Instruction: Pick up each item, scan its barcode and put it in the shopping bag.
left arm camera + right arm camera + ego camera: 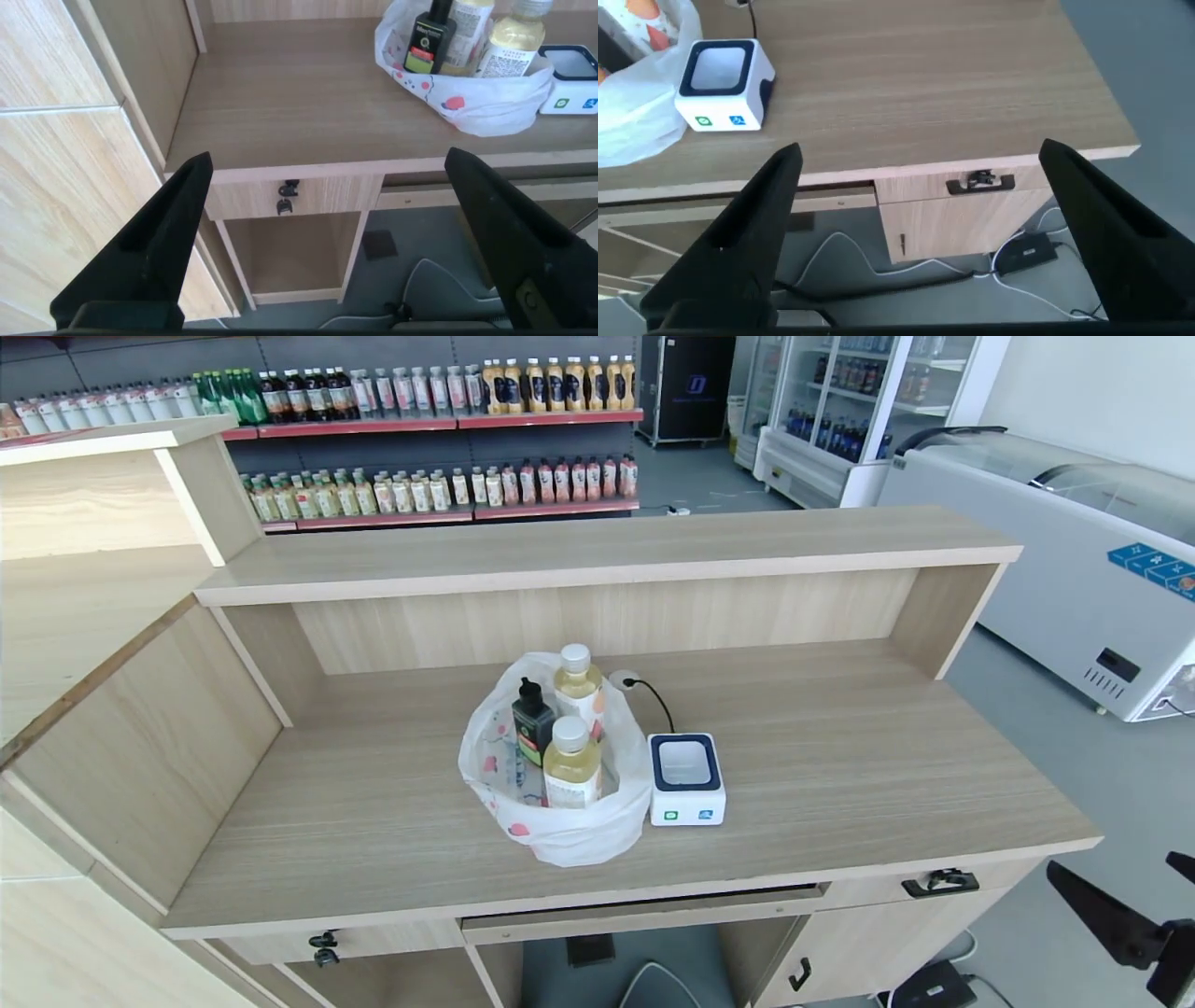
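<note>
A white plastic shopping bag [560,821] stands in the middle of the wooden counter [840,775]. Inside it are two pale yellow drink bottles with white caps [571,763] [578,686] and a dark bottle with a black cap [532,721]. Right beside the bag sits the white barcode scanner [687,777], its black cable running to the back. My left gripper [327,233] hangs open below the counter's front left, facing the bag [467,89]. My right gripper [915,233] is open too, low at the front right, with the scanner [724,82] ahead of it.
The counter has a raised back shelf [607,555] and a tall side panel [140,728] on the left. Drawers with black handles [938,882] sit under the front edge. Shelves of bottles [420,439] and freezers [1074,551] stand in the room behind.
</note>
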Tool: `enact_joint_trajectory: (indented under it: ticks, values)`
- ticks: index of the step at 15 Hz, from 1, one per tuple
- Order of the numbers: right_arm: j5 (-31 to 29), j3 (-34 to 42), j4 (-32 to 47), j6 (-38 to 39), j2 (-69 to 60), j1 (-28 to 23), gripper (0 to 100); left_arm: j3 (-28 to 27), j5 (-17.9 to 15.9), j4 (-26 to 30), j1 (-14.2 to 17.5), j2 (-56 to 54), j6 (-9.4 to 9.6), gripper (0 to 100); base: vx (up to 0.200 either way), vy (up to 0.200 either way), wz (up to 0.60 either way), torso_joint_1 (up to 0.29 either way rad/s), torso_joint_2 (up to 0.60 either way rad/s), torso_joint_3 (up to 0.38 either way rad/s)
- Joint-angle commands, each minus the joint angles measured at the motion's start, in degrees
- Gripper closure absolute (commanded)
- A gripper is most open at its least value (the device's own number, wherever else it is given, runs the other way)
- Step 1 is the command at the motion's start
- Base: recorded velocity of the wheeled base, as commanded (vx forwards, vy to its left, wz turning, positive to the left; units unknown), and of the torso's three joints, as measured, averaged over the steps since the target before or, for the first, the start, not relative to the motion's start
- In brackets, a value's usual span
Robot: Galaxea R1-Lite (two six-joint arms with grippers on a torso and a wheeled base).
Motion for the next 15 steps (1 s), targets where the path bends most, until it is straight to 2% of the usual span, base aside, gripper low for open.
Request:
enact_joint_trajectory:
  ticks: [1,7,10,15]
  values:
    - [0.7,0.9,15.2,0.3,-21.8,0.0,0,0.0,0.0,0.0,0.0,0.1,-0.01,0,0.000,0.000,0.00,0.000,0.00,0.000]
    - [0.4,0.9,37.7,1.0,-44.9,-0.1,0,0.0,0.0,-0.1,0.0,0.1,-0.01,0,0.000,0.000,0.00,0.000,0.00,0.000]
    - [0.1,0.9,42.4,2.1,-51.6,-0.3,0,0.0,0.0,-0.1,0.0,0.1,-0.01,0,0.000,0.000,0.00,0.000,0.00,0.000]
    - [0.1,0.9,42.5,2.3,-53.0,-0.1,0,0.0,0.0,0.0,0.0,0.1,-0.01,0,0.000,0.000,0.00,0.000,0.00,0.000]
